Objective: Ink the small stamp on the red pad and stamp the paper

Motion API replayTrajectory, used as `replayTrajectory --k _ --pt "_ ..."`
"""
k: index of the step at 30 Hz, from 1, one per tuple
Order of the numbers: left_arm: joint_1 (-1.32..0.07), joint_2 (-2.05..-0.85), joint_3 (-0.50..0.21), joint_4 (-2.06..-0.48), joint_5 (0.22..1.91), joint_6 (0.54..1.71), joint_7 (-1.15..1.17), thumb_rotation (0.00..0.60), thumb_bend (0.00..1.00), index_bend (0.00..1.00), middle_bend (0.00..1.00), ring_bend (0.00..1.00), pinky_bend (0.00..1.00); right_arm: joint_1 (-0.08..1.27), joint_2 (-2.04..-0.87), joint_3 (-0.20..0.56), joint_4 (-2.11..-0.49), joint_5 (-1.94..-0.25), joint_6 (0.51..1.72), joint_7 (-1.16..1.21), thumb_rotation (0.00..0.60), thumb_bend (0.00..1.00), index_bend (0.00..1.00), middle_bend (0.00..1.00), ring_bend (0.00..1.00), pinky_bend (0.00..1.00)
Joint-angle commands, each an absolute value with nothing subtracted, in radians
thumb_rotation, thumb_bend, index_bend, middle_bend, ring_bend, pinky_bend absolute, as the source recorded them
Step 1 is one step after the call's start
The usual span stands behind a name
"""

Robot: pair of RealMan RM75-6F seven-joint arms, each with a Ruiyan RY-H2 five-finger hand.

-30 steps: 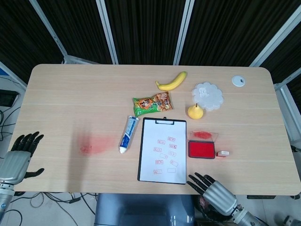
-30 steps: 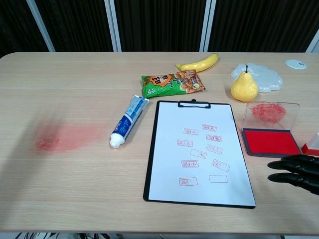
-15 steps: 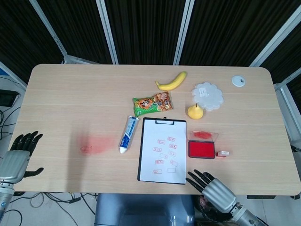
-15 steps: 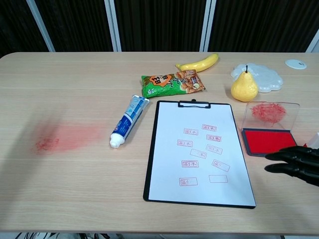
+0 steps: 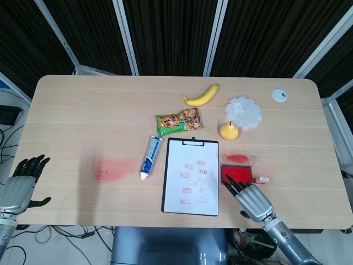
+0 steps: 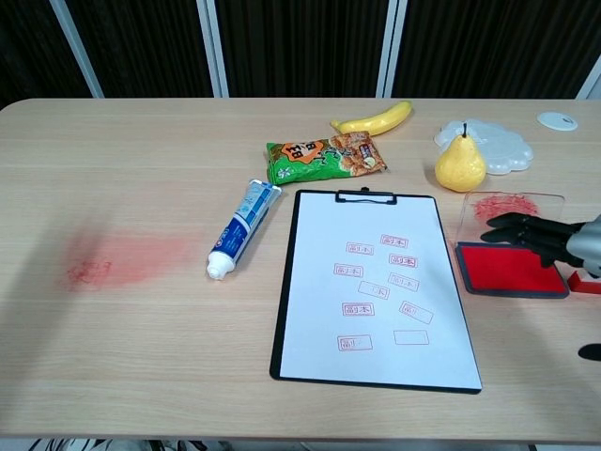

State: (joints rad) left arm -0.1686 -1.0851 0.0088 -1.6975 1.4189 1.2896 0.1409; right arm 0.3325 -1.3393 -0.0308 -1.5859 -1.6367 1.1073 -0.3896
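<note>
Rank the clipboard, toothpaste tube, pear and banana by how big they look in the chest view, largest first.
1. clipboard, by far the largest.
2. toothpaste tube.
3. banana, which lies farther from the camera, so its place against the tube is unsure.
4. pear.

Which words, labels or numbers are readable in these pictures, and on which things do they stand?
None can be read with certainty.
Red stamp marks on the paper: characters too small.
Snack bag: large print, too blurred.
Toothpaste tube: print blurred.
Small stamp: label too small.
</note>
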Motion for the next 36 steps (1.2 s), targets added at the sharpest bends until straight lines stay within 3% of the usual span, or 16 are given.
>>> replayTrajectory --k 1,8,16,25,36 --pt "-0.171 -1.083 0.008 -1.703 1.411 1.284 0.148 0.600 0.02 0.00 0.00 0.00 0.00 0.351 -1.378 0.038 -1.586 -1.501 1.050 -0.453 0.600 0.14 0.00 0.08 0.45 0.61" --pt "-0.171 -1.081 0.006 -1.711 1.401 1.281 0.151 0.600 0.02 0.00 0.00 0.00 0.00 0.362 -1.409 0.097 -1.585 -1.365 1.048 -0.497 0.600 0.18 0.07 0.18 0.62 0.73" --pt "-0.169 -1.083 0.000 -1.708 1.400 1.293 0.141 0.600 0.02 0.00 0.00 0.00 0.00 0.360 -1.433 0.120 -1.599 -1.285 1.089 -0.540 0.600 0.28 0.25 0.30 0.78 0.82" --pt "-0.168 -1.083 0.001 -1.707 1.406 1.299 0.139 0.600 0.02 0.00 0.00 0.00 0.00 0.371 -1.453 0.133 -1.580 -1.197 1.089 -0.558 0.600 0.35 0.35 0.38 0.81 0.82" --pt "-0.167 -1.086 0.000 -1.707 1.403 1.303 0.143 0.600 0.02 0.00 0.00 0.00 0.00 0.383 -1.483 0.137 -1.514 -1.130 1.085 -0.540 0.600 0.39 0.39 0.41 0.81 0.83"
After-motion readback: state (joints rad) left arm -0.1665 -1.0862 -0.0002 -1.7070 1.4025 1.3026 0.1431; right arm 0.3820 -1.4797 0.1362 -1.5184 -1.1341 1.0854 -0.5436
